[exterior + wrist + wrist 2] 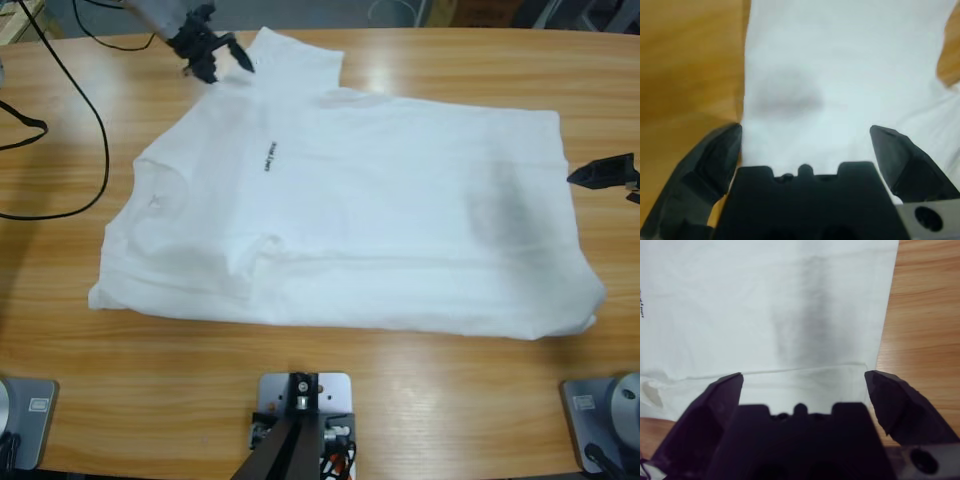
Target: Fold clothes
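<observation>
The clothes are one white T-shirt (350,200) lying spread on the wooden table (450,390), neck to the left and hem to the right, with a tiny dark print (269,157) on the chest. My left gripper (215,55) hovers at the far sleeve. In the left wrist view it (805,132) is open over the white fabric (840,60), holding nothing. My right gripper (600,172) sits at the table's right edge, just off the hem. The right wrist view shows it (802,377) open above the shirt (740,300), close to a folded edge.
Black cables (95,120) loop across the table's left end. Bare wood runs along the front of the table and to the right of the hem (925,315). A grey shadow patch (490,210) lies on the shirt's right part.
</observation>
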